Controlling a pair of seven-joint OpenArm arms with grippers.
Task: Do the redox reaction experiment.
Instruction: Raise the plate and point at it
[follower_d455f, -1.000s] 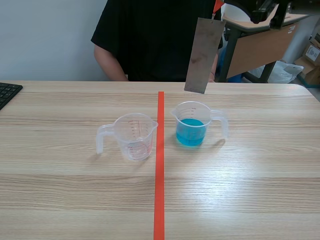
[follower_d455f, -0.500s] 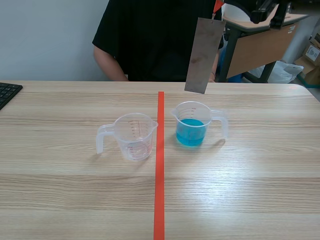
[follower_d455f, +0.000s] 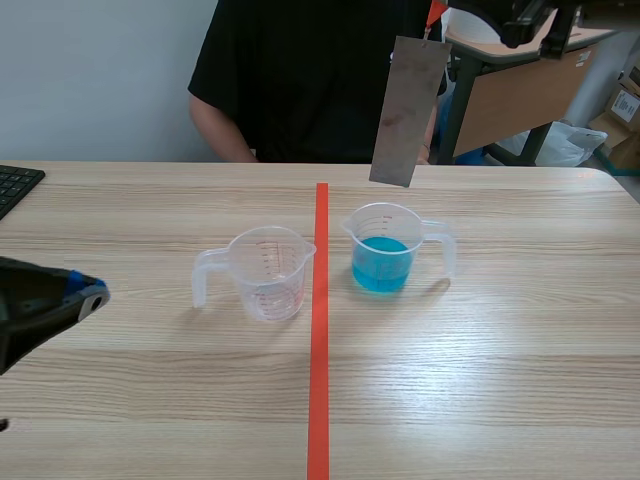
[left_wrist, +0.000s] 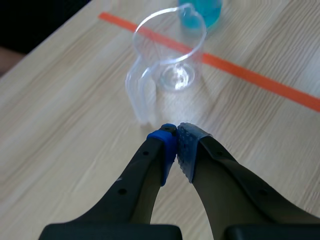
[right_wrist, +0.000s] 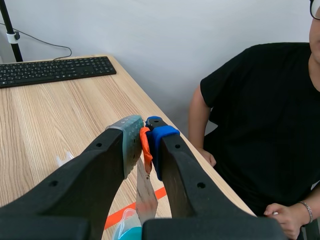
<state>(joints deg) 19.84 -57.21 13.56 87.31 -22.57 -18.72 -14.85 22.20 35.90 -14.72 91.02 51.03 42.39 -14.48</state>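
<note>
Overhead, a metal strip (follower_d455f: 406, 112) is held above the blue cup (follower_d455f: 383, 252)

At the far left edge of the table (follower_d455f: 500, 380) a black keyboard (follower_d455f: 15, 185) is seen. Nearer the robot, the left gripper (follower_d455f: 88, 296) is found well above the wood, its pads pressed together with nothing between them. Ahead of it an empty clear measuring cup (follower_d455f: 268, 272) is stood upright, its handle turned toward the gripper. The cup's bare bottom is shown only by the left wrist view. The orange tape line (follower_d455f: 319, 330) is laid between this cup and the blue cup, which is part filled with blue liquid. Above the blue cup's far rim the metal strip is hung clear of the liquid, in front of a person in a black shirt (follower_d455f: 300, 80). How it is held is hidden in the scene view. In the right wrist view the right gripper (right_wrist: 145, 142) is seen clamped on an orange tab (right_wrist: 145, 146) at the strip's top.
</note>
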